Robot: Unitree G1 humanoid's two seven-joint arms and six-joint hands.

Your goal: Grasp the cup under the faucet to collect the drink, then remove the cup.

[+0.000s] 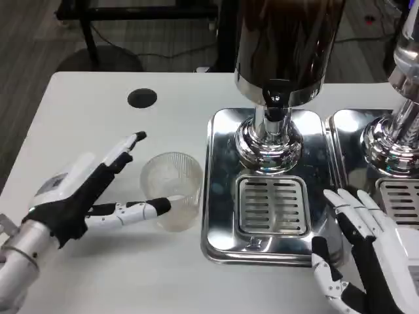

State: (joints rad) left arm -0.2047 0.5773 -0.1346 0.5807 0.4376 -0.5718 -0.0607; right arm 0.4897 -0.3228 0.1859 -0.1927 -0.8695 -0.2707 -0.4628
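A clear ribbed plastic cup stands upright on the white table, just left of the dispenser's steel tray. My left hand reaches in from the left with its fingers apart. One fingertip lies against the cup's front wall, and the upper fingers stretch out just left of the cup's rim; the hand is not closed around the cup. The faucet hangs under the dark drink tank, above the drip grate. My right hand hovers at the lower right with fingers spread and holds nothing.
A second dispenser's chrome base and its tray stand at the right edge. A black round hole sits in the table behind the cup. The table's far edge borders a dark floor with cables.
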